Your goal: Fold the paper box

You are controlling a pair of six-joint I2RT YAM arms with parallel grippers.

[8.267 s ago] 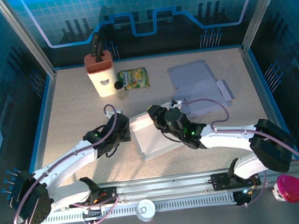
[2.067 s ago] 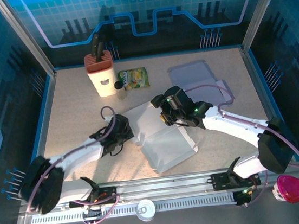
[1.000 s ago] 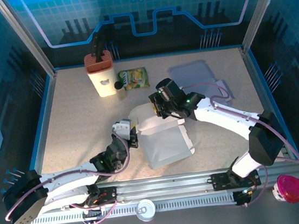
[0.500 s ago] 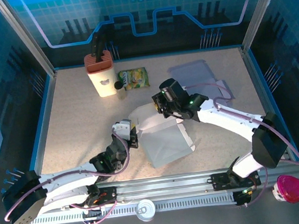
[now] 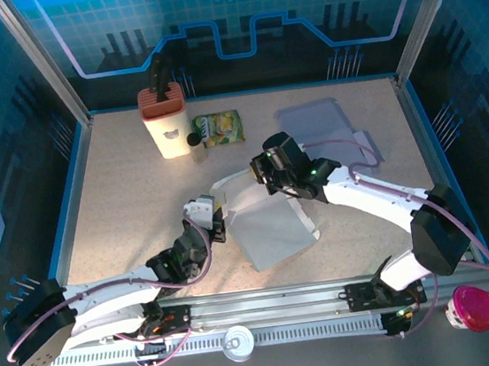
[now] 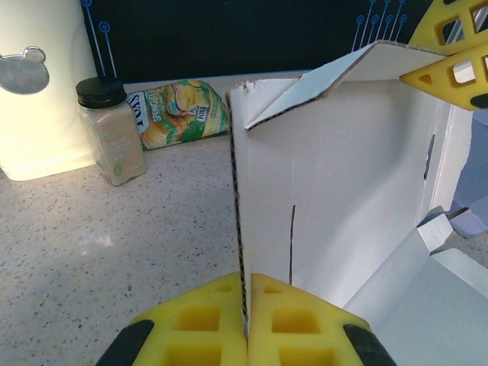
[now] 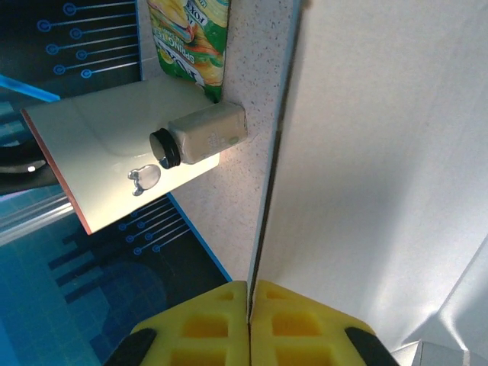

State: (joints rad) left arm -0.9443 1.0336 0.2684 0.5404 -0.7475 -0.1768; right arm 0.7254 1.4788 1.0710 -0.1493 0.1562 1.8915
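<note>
Both left gripper point(image 6: 245, 297) and right gripper point(image 7: 249, 297) stay clamped on paper box point(image 5: 273, 233), shifted slightly rightward.

Half-folded paper box point(image 5: 273, 233) (one flap up) between left fingers point(image 5: 219, 218) and right fingers point(image 5: 263, 177)

At the back left of the tabletop point(image 5: 120, 189) stands a cream knife block point(image 5: 165, 121). A black-lidded spice jar point(image 5: 194, 144) is just beside it, with a green snack packet point(image 5: 219, 129) to the jar's right.
</note>
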